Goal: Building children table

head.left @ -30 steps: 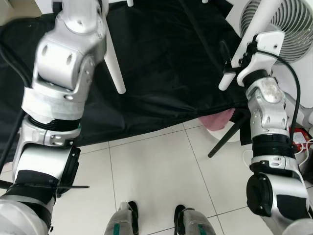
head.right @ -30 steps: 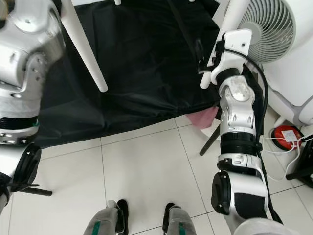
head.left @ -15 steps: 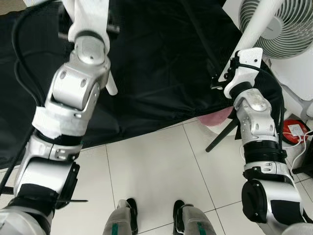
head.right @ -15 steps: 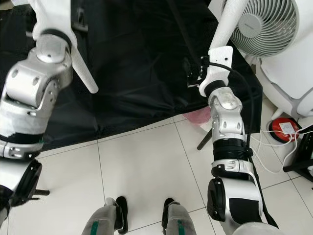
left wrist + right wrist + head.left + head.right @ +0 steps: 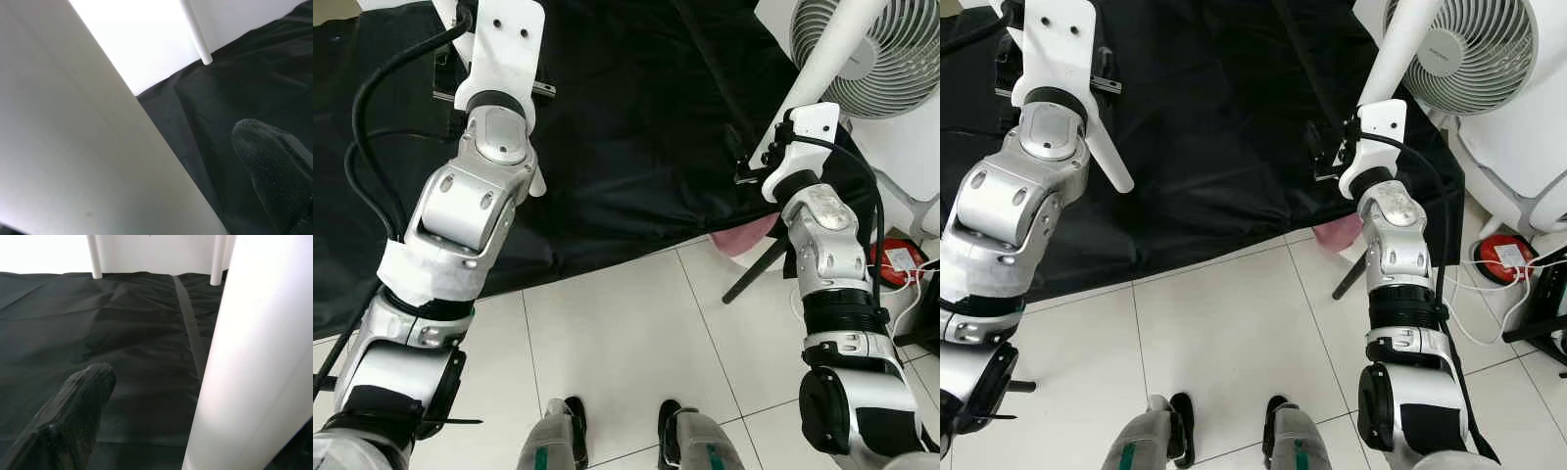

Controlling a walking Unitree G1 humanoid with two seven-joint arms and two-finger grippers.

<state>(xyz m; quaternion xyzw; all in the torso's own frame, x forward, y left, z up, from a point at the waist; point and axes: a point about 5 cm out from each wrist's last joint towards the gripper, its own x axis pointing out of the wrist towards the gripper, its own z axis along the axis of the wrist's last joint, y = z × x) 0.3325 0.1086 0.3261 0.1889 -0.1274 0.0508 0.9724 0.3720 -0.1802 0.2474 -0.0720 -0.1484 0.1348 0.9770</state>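
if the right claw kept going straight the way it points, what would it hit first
Most likely the black cloth, which lies spread ahead of the right claw. The white table leg runs beside that line. Two more white legs stand further off; depth is unclear.

The silver left arm (image 5: 460, 215) has stretched up toward the frame's upper left. The left white tapered table leg (image 5: 1108, 162) now shows less below its wrist. The right white leg (image 5: 822, 64) leans further right.

Head stereo pair looks down, wrist cams close along fingers, all share black sheet (image 5: 626, 127)
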